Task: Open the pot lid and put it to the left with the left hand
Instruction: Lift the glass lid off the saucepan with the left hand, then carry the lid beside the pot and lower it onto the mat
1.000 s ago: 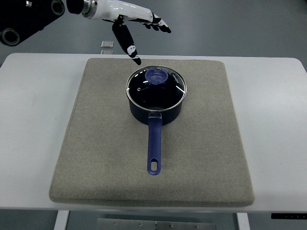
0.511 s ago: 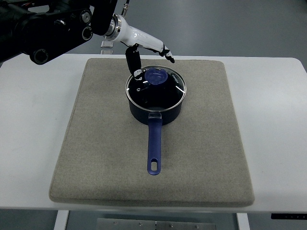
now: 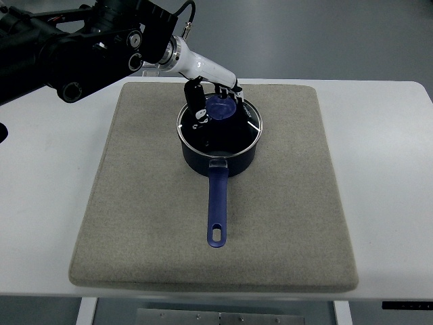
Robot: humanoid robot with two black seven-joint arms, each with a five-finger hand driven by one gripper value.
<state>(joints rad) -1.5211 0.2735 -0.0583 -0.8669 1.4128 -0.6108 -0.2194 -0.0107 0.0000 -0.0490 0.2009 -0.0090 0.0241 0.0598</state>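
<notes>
A dark blue saucepan (image 3: 220,152) stands near the middle of the grey mat, its long blue handle (image 3: 217,206) pointing toward the front edge. A glass lid (image 3: 238,128) with a blue knob (image 3: 219,108) sits on the pan. My left hand (image 3: 213,101) reaches in from the upper left on a black arm. It is down over the lid, thumb on the knob's left side and the other fingers curled over its far side. Whether the fingers press on the knob is not visible. The lid rests flat on the pan.
The grey mat (image 3: 135,203) covers most of the white table (image 3: 40,189). A small grey block (image 3: 150,65) lies at the table's far edge, partly behind my left arm. The right arm does not show.
My left hand has come down and toward the pan, from above the mat's far edge to the lid's knob. Its fingers went from stretched out to curled around the knob. The lid has not moved.
</notes>
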